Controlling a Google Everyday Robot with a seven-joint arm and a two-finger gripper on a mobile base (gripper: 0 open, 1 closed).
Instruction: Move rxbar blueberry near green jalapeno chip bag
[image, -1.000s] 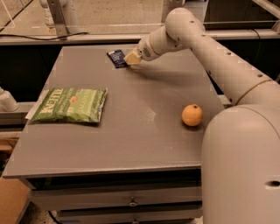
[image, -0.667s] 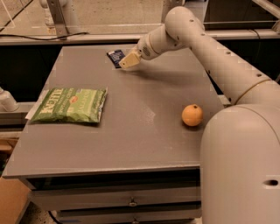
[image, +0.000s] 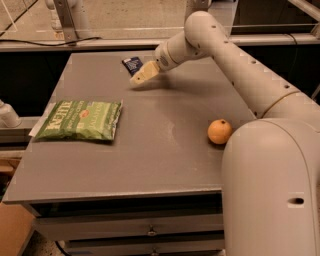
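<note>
The rxbar blueberry (image: 132, 64), a small dark navy bar with white lettering, lies near the far edge of the grey table (image: 150, 150). My gripper (image: 141, 76) hangs just in front of and to the right of the bar, its pale fingers pointing down-left and overlapping the bar's near corner. The green jalapeno chip bag (image: 81, 120) lies flat at the table's left side, well in front of the bar and to its left.
An orange (image: 220, 131) sits on the right part of the table, close to my arm's large white base (image: 270, 185). A metal rail and glass panel run behind the table's far edge. Drawers sit beneath the tabletop's front.
The gripper has shifted slightly left and toward the front, still beside the bar. The bar, bag and orange have not moved.
</note>
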